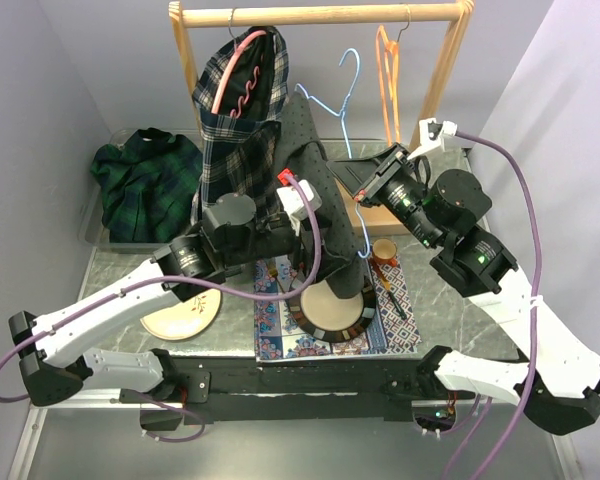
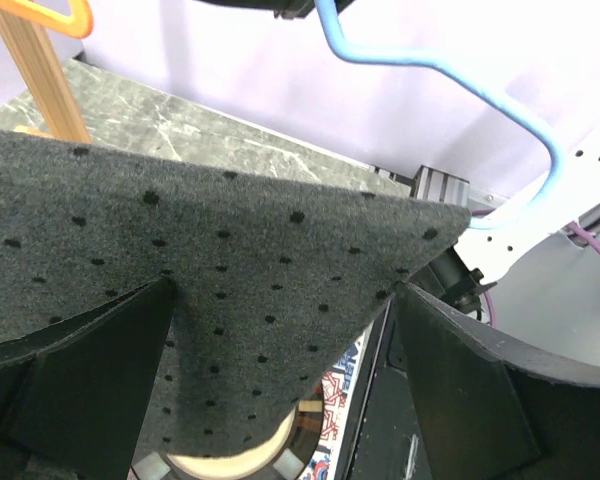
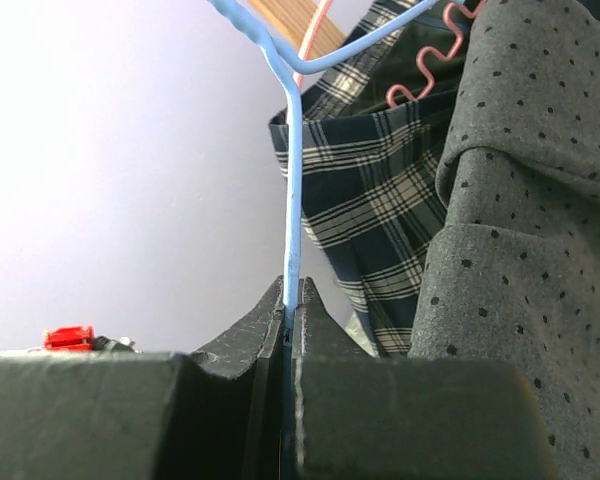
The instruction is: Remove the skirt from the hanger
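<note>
A grey skirt with black dots hangs from a light blue hanger in front of the rack. My left gripper is at the skirt's left side. In the left wrist view its jaws stand wide apart, and the skirt spans the gap with its lower edge loose. My right gripper is shut on the hanger's thin blue wire, which is pinched between the fingertips. The skirt hangs just to the left of them. The hanger's hook is off the rail.
The wooden rack holds a plaid skirt on a pink hanger and an empty orange hanger. A bin with a green plaid garment stands at the left. Below lie a patterned mat with a plate, a cup and a wooden plate.
</note>
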`<state>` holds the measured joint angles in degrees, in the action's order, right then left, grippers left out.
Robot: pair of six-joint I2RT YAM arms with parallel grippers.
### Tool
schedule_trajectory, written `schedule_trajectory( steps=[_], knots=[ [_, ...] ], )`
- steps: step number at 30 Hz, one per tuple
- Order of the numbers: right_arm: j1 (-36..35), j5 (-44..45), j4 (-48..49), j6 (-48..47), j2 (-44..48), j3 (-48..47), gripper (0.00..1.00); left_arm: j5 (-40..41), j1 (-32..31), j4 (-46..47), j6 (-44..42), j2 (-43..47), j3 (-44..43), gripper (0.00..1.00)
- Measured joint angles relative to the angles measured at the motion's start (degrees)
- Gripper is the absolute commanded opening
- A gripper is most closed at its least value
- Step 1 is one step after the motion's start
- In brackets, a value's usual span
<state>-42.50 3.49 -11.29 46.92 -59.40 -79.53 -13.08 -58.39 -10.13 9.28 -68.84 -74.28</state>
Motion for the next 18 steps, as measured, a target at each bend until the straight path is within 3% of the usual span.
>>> schedule_trajectory(
  steps=[14,15,17,18],
  knots=[
    [-2.54,3.43,0.20,1.27,0.00,-0.33,0.00,11.02,-5.86,1.29,-0.52,0.44,1.86,0.99],
    [-2.54,3.63,0.15,1.27,0.00,-0.33,0.00,12.09,-6.25,1.33,-0.66,0.31,1.86,0.96],
    [-2.54,3.82,0.17,1.27,0.00,-0.33,0.00,13.68,-6.73,1.53,-1.03,0.02,1.86,0.77],
    [-2.54,3.85,0.20,1.27,0.00,-0.33,0.00,14.53,-6.97,1.92,-1.36,-0.17,1.88,0.51]
  ],
)
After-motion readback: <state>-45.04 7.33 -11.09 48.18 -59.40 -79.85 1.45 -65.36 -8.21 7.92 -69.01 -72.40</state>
